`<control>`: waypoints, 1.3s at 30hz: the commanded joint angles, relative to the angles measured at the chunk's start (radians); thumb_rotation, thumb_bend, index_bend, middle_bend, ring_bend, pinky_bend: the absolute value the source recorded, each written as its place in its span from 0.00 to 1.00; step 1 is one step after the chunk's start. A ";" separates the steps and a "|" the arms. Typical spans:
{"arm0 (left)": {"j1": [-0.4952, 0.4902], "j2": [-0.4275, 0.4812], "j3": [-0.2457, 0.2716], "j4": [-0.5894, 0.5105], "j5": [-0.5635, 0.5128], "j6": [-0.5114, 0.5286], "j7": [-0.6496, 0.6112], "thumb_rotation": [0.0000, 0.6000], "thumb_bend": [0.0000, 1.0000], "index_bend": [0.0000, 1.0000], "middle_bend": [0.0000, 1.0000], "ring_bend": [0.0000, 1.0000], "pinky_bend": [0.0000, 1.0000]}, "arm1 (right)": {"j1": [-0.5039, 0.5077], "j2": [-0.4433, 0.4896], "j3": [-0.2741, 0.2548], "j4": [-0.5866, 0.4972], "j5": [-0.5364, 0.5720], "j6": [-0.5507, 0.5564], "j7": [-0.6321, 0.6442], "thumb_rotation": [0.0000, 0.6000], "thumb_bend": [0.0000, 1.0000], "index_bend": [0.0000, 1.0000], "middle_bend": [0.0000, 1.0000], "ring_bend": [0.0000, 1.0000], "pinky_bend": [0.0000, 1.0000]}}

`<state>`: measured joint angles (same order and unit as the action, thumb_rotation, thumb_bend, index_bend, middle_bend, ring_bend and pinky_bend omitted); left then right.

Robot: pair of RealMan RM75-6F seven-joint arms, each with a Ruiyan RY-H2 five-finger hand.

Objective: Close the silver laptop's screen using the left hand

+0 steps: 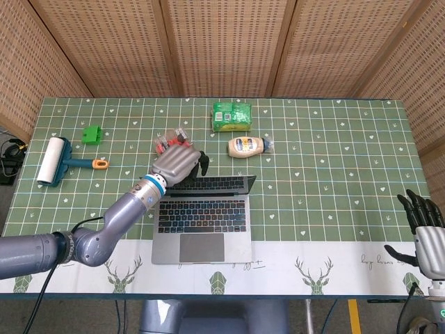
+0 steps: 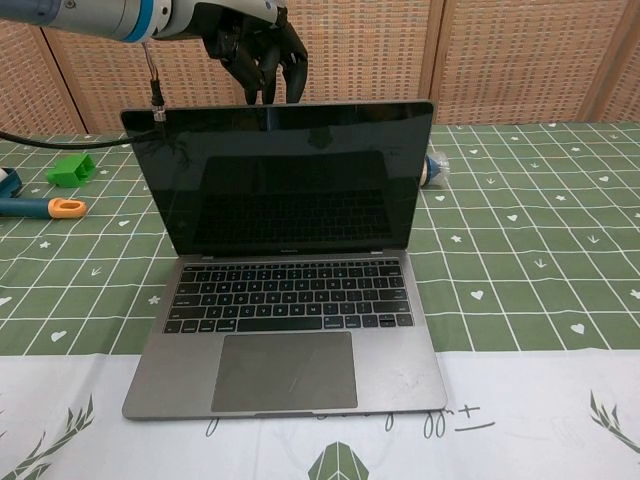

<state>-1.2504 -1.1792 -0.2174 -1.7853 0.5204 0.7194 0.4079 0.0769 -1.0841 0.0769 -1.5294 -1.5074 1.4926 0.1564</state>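
Note:
The silver laptop (image 1: 201, 223) sits at the table's front centre, its dark screen (image 2: 285, 180) standing about upright. My left hand (image 1: 177, 165) lies on the back of the lid at its top edge. In the chest view the left hand (image 2: 255, 45) has its dark fingers hanging over that edge, pressing it and holding nothing. My right hand (image 1: 425, 233) hovers at the table's front right corner, far from the laptop, with its fingers spread and nothing in them.
Behind the laptop lie a mayonnaise bottle (image 1: 248, 145), a green packet (image 1: 231, 116) and a small red-and-white item (image 1: 170, 141). At the left are a lint roller (image 1: 54, 160) with an orange-tipped handle (image 2: 60, 208) and a green block (image 1: 91, 134).

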 commanded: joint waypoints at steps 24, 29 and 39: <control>-0.008 -0.086 0.094 -0.126 0.094 0.009 -0.031 1.00 1.00 0.50 0.37 0.39 0.37 | -0.010 0.013 -0.001 -0.010 -0.013 0.022 0.016 1.00 0.02 0.01 0.00 0.00 0.00; -0.006 -0.122 0.117 -0.117 0.101 0.008 -0.039 1.00 1.00 0.50 0.37 0.39 0.37 | -0.011 0.016 -0.002 -0.013 -0.014 0.023 0.015 1.00 0.02 0.01 0.00 0.00 0.00; 0.012 -0.206 0.162 -0.075 0.122 0.005 -0.061 1.00 1.00 0.50 0.37 0.39 0.37 | -0.012 0.020 -0.003 -0.019 -0.010 0.017 0.010 1.00 0.02 0.01 0.00 0.00 0.00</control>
<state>-1.2414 -1.3772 -0.0611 -1.8680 0.6397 0.7255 0.3505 0.0652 -1.0639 0.0739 -1.5487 -1.5174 1.5097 0.1666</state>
